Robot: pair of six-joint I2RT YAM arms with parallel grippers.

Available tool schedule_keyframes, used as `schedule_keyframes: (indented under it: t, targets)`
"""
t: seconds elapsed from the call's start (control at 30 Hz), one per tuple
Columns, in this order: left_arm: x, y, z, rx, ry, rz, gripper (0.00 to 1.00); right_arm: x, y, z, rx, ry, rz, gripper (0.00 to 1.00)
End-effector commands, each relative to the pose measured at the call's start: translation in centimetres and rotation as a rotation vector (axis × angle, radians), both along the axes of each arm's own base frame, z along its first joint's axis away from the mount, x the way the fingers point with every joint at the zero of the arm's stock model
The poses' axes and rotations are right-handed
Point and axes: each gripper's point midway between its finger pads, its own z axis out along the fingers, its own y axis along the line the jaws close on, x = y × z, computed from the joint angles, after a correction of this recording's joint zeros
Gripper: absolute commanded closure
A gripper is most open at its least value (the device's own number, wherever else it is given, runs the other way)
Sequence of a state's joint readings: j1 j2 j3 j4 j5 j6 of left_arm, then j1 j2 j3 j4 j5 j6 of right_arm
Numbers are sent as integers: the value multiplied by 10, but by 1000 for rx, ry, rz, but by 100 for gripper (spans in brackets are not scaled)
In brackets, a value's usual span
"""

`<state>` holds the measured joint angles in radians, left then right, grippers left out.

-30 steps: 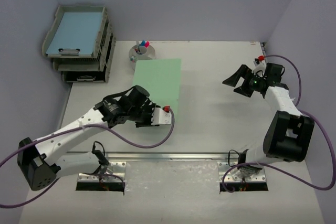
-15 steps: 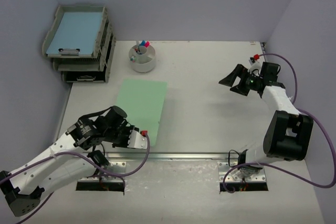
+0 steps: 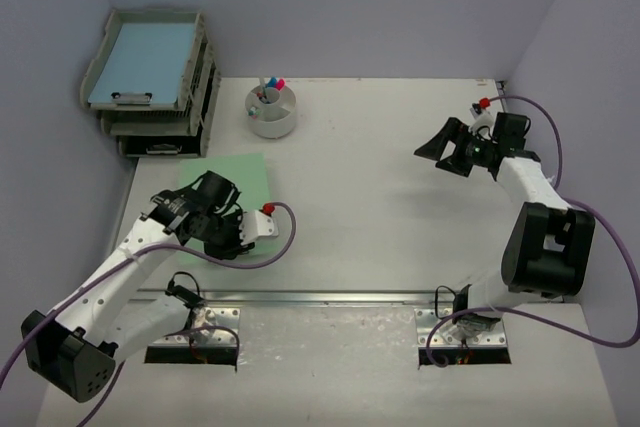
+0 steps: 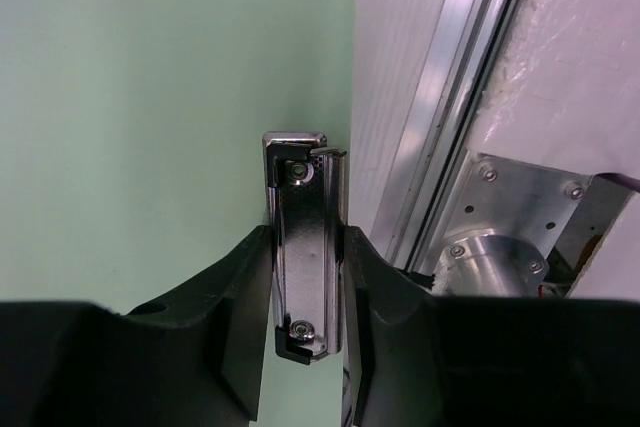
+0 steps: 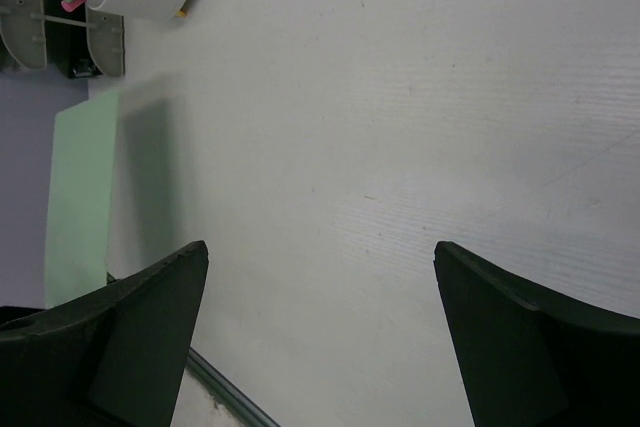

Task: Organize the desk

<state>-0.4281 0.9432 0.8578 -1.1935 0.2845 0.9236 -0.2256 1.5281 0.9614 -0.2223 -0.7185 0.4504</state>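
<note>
From my console I am looking across the desk (image 3: 380, 217), the big white top that is filling the top view, with its metal rail (image 3: 330, 297) running along the near edge at 6 o'clock. At about 8 o'clock from the desk's centre, the left gripper (image 4: 306, 232) is clenching the silver clip (image 4: 300, 187) of a green clipboard (image 3: 240, 169), one black finger pressing each long side of the clip. The board itself is stretching away from the jaws toward 11 o'clock, just beyond the rail. I cannot tell from these angles whether it is lying flat on the surface or hanging slightly above it. Further back, at 2 o'clock, the right gripper (image 3: 445, 153) is hovering over bare tabletop with its fingers (image 5: 120, 337) spread wide and nothing between them. At 11 o'clock a round white pen cup (image 3: 272, 112) is standing with coloured markers poking out. In the far left corner, at 10 o'clock, the grey stacked trays (image 3: 205, 77) are sitting against the wall, the top one carrying a blue clipboard (image 3: 140, 62).
</note>
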Motion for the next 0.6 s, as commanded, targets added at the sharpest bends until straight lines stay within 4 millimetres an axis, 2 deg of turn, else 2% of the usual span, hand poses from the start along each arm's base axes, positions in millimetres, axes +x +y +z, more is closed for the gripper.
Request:
schedule_keyframes:
  t: [0.0,0.17,0.33,0.57]
  targets:
    - [16,14,23,27,-57,-26,100,16,2,19,-6,-84,35,6]
    - [23,33,37,61,-69,21,100,21,3,14,8,-76,35,6]
    - [32,35,50,53,-97,66,100,25,4,13,9,-78,42,6]
    - [29,45,58,81,-141,144,100,28,4,12,7,-78,54,6]
